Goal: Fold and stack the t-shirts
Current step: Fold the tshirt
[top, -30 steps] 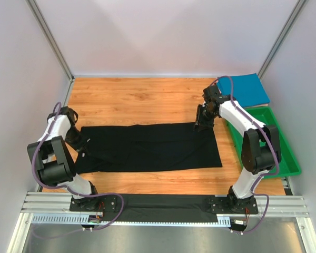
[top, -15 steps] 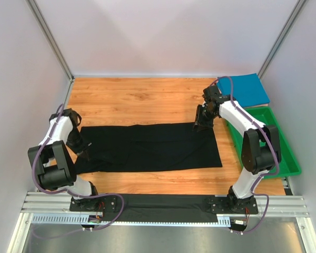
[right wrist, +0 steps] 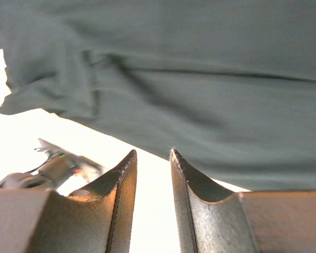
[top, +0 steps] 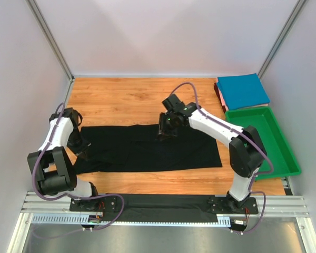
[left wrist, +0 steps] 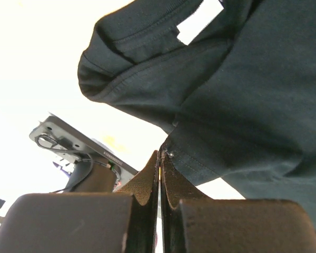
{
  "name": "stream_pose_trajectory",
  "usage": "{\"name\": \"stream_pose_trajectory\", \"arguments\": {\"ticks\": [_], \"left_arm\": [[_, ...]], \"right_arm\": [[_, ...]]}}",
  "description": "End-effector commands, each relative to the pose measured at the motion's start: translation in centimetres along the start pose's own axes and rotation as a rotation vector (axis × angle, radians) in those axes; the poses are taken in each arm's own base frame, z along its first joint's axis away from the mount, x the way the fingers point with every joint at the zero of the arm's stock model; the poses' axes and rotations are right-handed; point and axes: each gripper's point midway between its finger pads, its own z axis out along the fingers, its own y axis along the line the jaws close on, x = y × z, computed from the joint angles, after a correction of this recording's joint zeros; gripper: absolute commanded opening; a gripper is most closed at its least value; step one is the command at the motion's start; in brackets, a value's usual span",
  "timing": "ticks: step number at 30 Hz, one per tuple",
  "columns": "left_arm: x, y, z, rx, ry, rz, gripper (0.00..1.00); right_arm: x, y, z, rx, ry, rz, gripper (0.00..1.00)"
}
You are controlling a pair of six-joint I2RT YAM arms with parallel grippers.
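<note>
**Table** (top: 126, 100): wooden top, walled on three sides.

**Black t-shirt** (top: 147, 147): spread flat in a long band across the table's near half, from the left edge towards the right; not yet folded short.

**Green tray** (top: 253, 109): along the right edge, nothing seen in it.

**Teal t-shirt** (top: 243, 89): folded, far right corner, lying on the **reddish t-shirt** (top: 219, 96), of which only a sliver shows.

**Right gripper** (right wrist: 152, 155): over the black shirt's far hem, about mid-length; jaws narrowly apart, nothing between them.

**Left gripper** (left wrist: 159, 158): at the shirt's left end; jaws pressed together, pinching the hem as far as the wrist view shows.

**Hazards, as judged:**
- The left hold is at the very fingertips on thin hem, so a pull could slip it free.
- The right jaws, being narrow, may catch one layer only or push the cloth into a ridge.
- An uneven lift between the arms would skew the fold.
</note>
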Motion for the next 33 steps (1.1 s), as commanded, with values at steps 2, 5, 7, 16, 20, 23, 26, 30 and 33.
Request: {"name": "stream_pose_trajectory", "arguments": {"ticks": [2,5,7,16,20,23,26,30,33], "left_arm": [[1.4,-0.6,-0.7,0.069,0.006,-0.021,0.0],[3.1,-0.3,0.4,0.079,0.044,-0.028,0.0],[3.9,-0.6,1.1,0.108,0.067,-0.04,0.0],[4.4,-0.3,1.1,0.083,0.069,-0.023,0.0],[4.0,-0.4,1.2,0.069,0.064,-0.018,0.0],[3.6,-0.6,1.2,0.061,0.069,-0.013,0.0],[3.3,-0.7,1.0,0.058,0.071,-0.008,0.0],[3.0,-0.8,1.0,0.058,0.064,-0.002,0.0],[3.1,-0.8,1.2,0.054,0.069,0.001,0.0]], "right_arm": [[0.9,6.4,1.7,-0.099,0.001,0.058,0.33],[2.2,8.6,3.0,-0.105,0.013,0.032,0.34],[3.0,8.9,4.2,-0.093,0.039,0.033,0.34],[6.6,11.9,7.2,-0.094,0.095,0.008,0.34],[7.4,12.2,8.9,-0.067,0.114,0.001,0.33],[8.0,13.2,9.6,-0.076,0.126,-0.018,0.33],[8.6,13.4,10.5,-0.048,0.136,-0.027,0.33],[9.3,12.1,11.7,0.023,0.151,-0.002,0.33],[9.8,11.5,12.1,0.05,0.163,0.016,0.32]]}}
